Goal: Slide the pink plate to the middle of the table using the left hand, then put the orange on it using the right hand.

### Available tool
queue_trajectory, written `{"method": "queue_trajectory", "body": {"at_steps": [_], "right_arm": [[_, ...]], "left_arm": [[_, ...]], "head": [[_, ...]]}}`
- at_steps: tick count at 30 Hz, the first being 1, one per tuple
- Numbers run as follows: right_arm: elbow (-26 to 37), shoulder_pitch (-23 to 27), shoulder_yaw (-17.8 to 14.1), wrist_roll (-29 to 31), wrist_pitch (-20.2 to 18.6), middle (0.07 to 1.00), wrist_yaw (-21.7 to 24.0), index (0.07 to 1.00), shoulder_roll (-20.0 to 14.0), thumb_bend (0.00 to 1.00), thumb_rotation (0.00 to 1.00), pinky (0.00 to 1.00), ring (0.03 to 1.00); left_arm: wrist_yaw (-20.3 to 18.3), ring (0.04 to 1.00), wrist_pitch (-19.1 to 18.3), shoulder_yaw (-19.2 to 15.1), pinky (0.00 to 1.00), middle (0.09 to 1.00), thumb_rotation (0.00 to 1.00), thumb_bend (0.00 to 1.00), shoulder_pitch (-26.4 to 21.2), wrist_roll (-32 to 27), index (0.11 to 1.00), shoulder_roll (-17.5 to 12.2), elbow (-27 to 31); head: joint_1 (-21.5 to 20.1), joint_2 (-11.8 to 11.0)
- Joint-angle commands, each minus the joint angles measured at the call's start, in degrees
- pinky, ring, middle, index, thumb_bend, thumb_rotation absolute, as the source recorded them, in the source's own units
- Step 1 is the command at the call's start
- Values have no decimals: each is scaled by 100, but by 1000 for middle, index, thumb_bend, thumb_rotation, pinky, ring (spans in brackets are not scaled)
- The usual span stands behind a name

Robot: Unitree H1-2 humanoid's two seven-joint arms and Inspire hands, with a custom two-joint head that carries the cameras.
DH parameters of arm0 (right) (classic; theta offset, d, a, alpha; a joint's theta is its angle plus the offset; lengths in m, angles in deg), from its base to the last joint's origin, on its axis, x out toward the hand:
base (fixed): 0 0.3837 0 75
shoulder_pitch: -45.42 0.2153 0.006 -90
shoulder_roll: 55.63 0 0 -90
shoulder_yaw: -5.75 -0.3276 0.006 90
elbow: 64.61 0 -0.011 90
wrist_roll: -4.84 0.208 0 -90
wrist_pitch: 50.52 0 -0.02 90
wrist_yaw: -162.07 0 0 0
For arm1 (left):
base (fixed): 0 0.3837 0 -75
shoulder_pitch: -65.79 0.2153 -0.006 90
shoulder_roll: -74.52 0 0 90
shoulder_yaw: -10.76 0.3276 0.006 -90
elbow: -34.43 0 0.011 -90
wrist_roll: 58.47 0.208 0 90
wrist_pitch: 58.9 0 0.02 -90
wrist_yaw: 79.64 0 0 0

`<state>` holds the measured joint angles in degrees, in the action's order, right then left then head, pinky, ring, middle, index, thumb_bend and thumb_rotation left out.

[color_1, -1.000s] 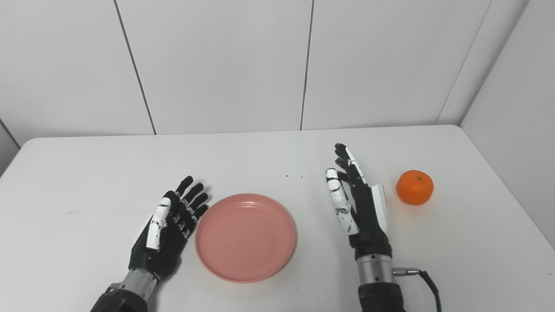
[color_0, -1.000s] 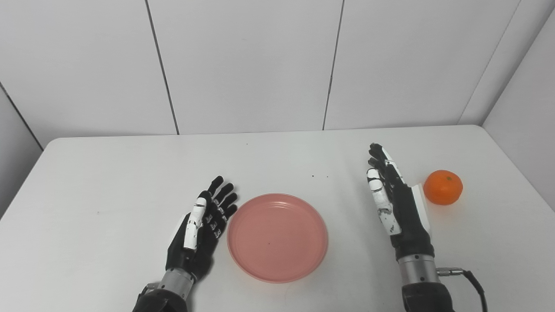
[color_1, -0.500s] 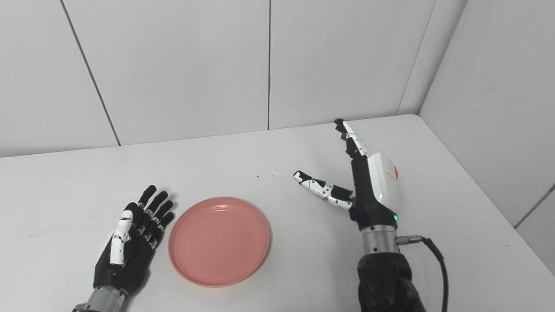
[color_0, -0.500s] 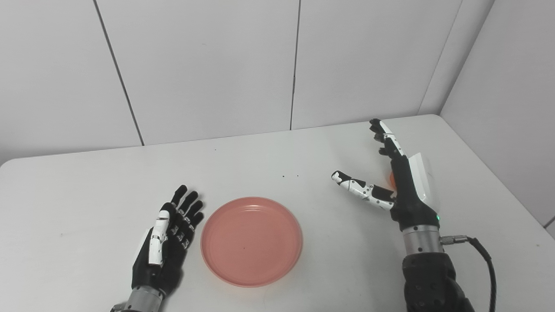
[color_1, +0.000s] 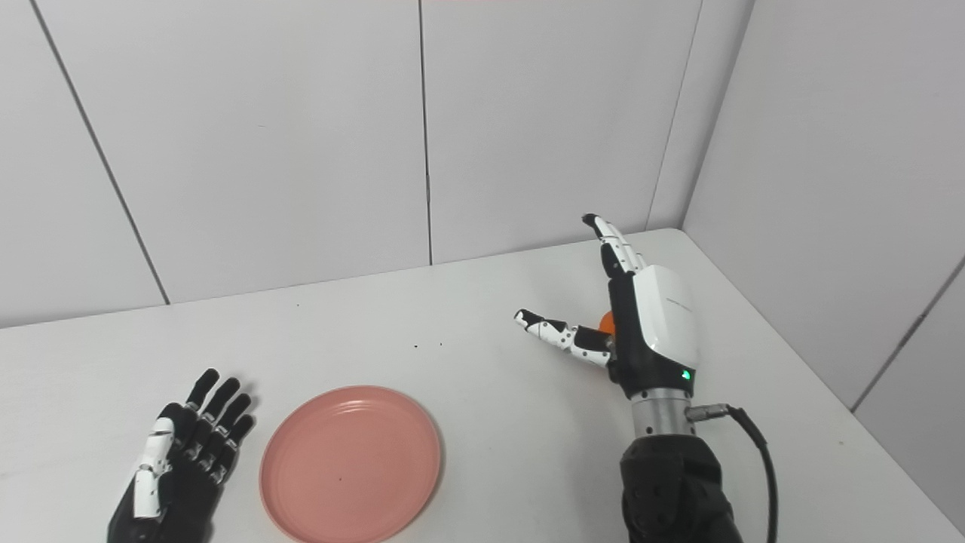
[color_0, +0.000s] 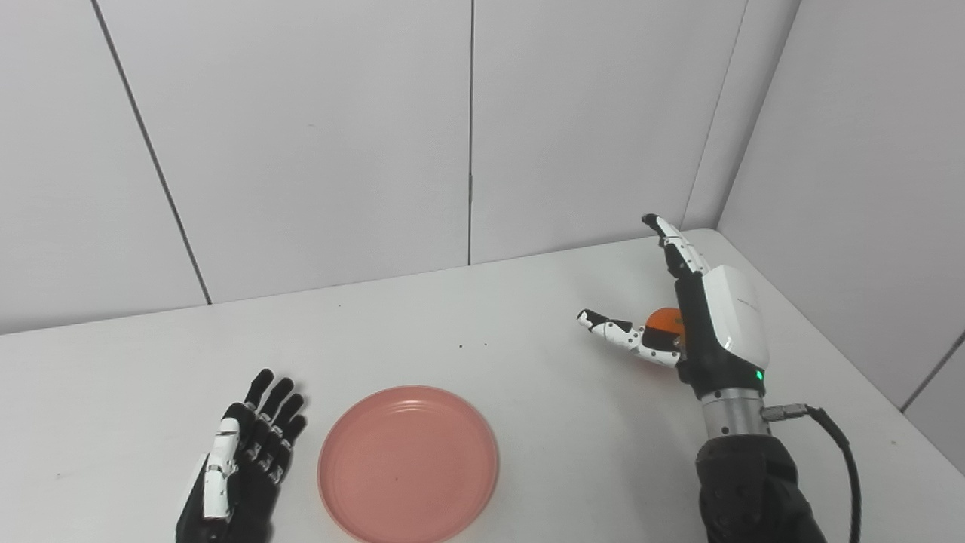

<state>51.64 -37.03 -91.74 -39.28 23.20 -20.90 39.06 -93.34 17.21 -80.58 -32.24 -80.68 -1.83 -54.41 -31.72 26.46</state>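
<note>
So the pink plate (color_0: 408, 465) sits low in the frame, a bit left of centre, on the white table (color_0: 528, 317), and it's empty. The left hand (color_0: 240, 469) lies flat just beside the plate's left edge, fingers spread, holding nothing, not touching it as far as I can see.

The action is over at centre right. The right hand (color_0: 682, 317) is spread wide, fingers pointing up toward the back wall and thumb stuck out to the left, and the orange (color_0: 663, 323) peeks out between thumb and palm. Nothing has closed on it, so I'd say it isn't grasped.

What could go wrong: the orange is round and mostly hidden behind the hand, so if the fingers curl in off-centre it could squirt out and roll, and it's near the right-hand table edge. The plate also looks about in the middle of the table to me, so there's still a carry across and a weak grip has some chance to let go
</note>
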Motion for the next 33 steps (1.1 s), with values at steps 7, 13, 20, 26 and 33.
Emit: {"method": "queue_trajectory", "body": {"at_steps": [7, 13, 20, 26, 33], "right_arm": [[-163, 202, -156, -395, -101, 913, -163, 911, -346, 961, 404, 724, 848], [-279, 248, -229, -494, -225, 920, -66, 923, -428, 968, 413, 678, 830], [-594, 290, -286, -425, -354, 919, 42, 930, -550, 995, 445, 661, 820], [-833, 315, -172, -537, -555, 911, 139, 930, -673, 994, 467, 623, 802], [-1142, 404, -89, -569, -772, 912, 220, 925, -828, 997, 477, 624, 810]], "left_arm": [[-17, 982, -205, -48, 1000, 978, 1000, 301, 93, -34, 980, -145, -123], [-27, 975, -220, -50, 1000, 973, 1000, 306, 84, -28, 979, -198, -104], [-27, 979, -248, -71, 1000, 979, 1000, 298, 78, -147, 984, -216, -77], [-30, 979, -263, -90, 1000, 978, 1000, 294, 72, -176, 979, -232, -58], [6, 978, -364, -141, 1000, 978, 1000, 291, 66, -229, 978, -238, -2]], "head": [[-156, 23], [-152, 59], [-188, 117], [-194, 154], [-224, 208]]}}
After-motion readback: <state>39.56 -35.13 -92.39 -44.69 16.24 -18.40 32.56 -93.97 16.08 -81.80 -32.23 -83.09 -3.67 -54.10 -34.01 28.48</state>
